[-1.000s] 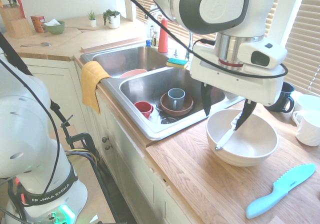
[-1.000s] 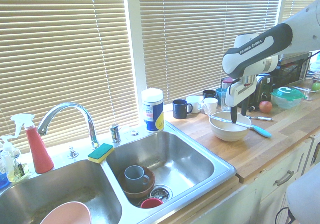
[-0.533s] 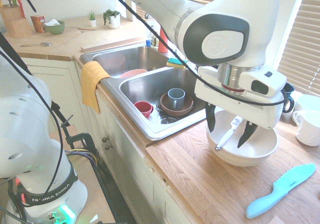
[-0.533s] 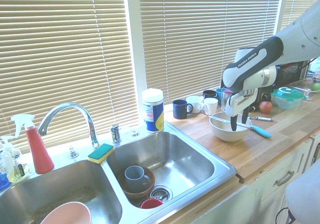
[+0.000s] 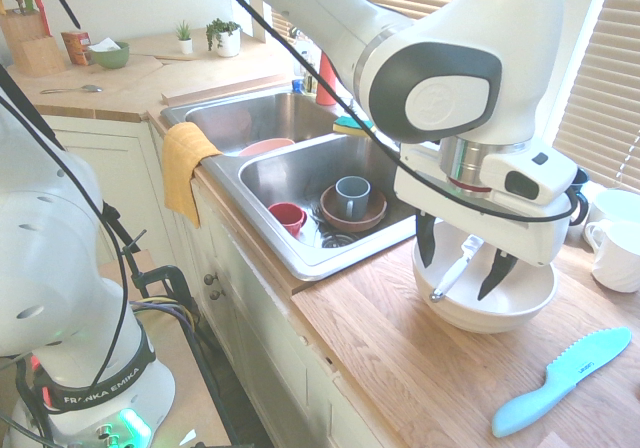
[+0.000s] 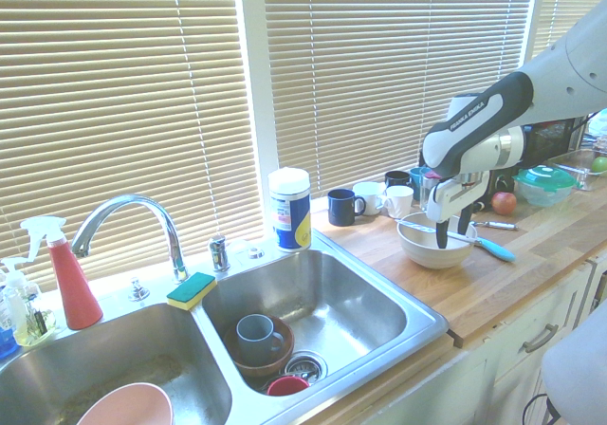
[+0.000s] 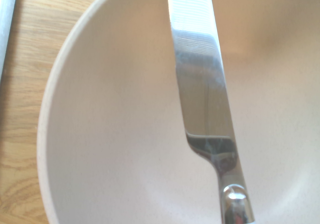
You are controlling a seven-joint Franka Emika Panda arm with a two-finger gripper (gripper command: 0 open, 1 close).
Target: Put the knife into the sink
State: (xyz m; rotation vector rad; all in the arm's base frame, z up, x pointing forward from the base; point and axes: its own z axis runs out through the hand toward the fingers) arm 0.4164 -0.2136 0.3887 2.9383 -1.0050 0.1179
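Gripper (image 5: pixel 462 266) lowered into cream bowl (image 5: pixel 505 310) on the counter, jaws spread either side of the knife (image 5: pixel 453 269), sink (image 5: pixel 300 173) nearby

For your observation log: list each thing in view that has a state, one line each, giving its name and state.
gripper: jaws open, either side of the knife
knife: lying across the bowl, not lifted
bowl: upright on the counter
sink: holds a grey cup, brown dish, red cup
blue knife: flat on the counter
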